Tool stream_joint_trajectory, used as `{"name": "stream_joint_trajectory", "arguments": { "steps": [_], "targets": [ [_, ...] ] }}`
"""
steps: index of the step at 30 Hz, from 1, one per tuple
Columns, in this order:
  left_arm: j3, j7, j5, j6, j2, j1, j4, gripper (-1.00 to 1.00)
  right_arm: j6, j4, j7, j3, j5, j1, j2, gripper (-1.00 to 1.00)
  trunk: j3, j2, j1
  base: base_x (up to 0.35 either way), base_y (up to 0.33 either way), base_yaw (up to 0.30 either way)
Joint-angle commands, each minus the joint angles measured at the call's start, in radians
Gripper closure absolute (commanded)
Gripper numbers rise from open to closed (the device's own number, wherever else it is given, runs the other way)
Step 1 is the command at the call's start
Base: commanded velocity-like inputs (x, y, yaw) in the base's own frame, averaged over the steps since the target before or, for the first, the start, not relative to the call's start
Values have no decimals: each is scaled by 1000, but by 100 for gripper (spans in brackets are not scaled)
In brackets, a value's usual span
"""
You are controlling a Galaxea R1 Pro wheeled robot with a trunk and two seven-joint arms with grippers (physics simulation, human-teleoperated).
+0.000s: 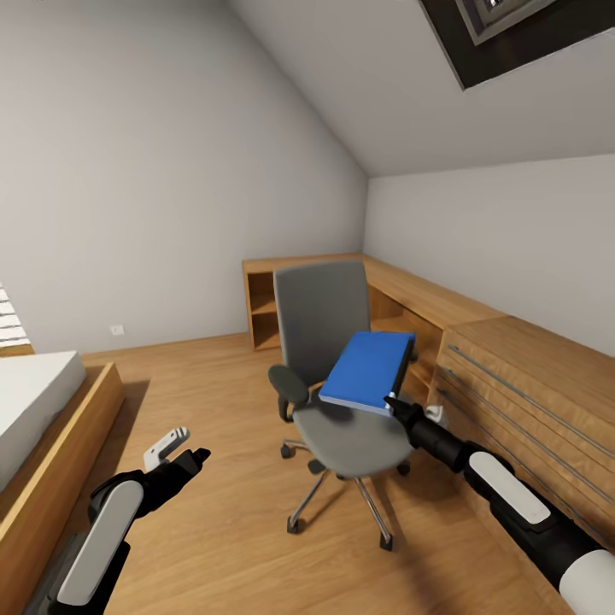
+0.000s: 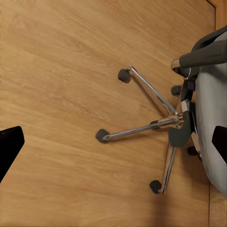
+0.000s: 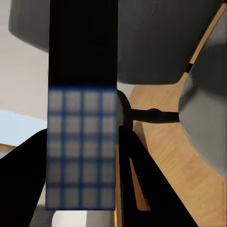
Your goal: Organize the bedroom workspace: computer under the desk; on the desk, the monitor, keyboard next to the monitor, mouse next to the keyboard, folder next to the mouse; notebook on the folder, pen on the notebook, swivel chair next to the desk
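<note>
Folder (image 1: 367, 371) edge sits between right fingers (image 1: 395, 401).

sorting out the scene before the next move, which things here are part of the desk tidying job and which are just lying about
Part of the job:
- folder, lifted off the seat in the right gripper
- swivel chair

Just there:
- wooden dresser
- wooden corner shelving
- bed
- left gripper, holding nothing
</note>
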Motion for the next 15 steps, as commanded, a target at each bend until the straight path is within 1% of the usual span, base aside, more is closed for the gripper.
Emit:
{"name": "stream_joint_trajectory", "arguments": {
  "steps": [1, 3, 5, 6, 7, 8, 9, 10, 11, 13, 14, 15],
  "targets": [
    [-2, 10, 9, -1, 1, -1, -1, -100, 1, -34, -33, 3, -5, 2, -17, 100, 2, 7, -4, 0, 0, 0],
    [-3, 10, 9, -1, 0, -1, 3, -100, 4, -102, -117, 3, 11, 7, -48, 100, 8, 21, -12, 0, 0, 0],
    [-4, 10, 5, -1, 0, -1, 14, -100, 5, -145, -172, 3, 19, 10, -66, 100, 15, 35, -19, 0, 0, 0],
    [-7, 10, -4, -1, 0, -1, 39, -100, 6, -195, -232, 3, 24, 14, -83, 100, 18, 42, -23, 0, 0, 0],
    [-9, 9, -10, -1, 0, -1, 55, -100, 6, -221, -264, 3, 27, 16, -92, 100, 21, 49, -27, 0, 0, 0],
    [-15, 7, -23, -1, -1, -1, 88, -100, 7, -276, -330, 3, 30, 21, -107, 100, 24, 56, -31, 0, 0, 0],
    [-20, 7, -29, -1, -1, -1, 103, -100, 7, -302, -363, 4, 31, 24, -113, 100, 27, 63, -35, 0, 0, 0],
    [-43, 6, -48, -1, -1, -1, 144, -100, 6, -374, -464, 4, 33, 34, -125, 100, 30, 70, -39, 0, 0, 0],
    [-69, 5, -59, -2, -1, -1, 177, -100, 5, -423, -546, 4, 32, 46, -132, 100, 33, 77, -42, 0, 0, 0],
    [-92, 5, -67, -3, -1, -1, 232, -100, 5, -456, -601, 3, 30, 57, -136, 100, 40, 91, -50, 0, 0, 0],
    [-106, 5, -74, -5, -1, -1, 271, -100, 8, -466, -615, 3, 29, 59, -138, 100, 43, 98, -54, 0, 0, 0],
    [-116, 4, -79, -7, -1, -1, 292, -100, 10, -472, -620, 3, 28, 60, -139, 100, 46, 105, -58, 0, 0, 0]
  ]
}}
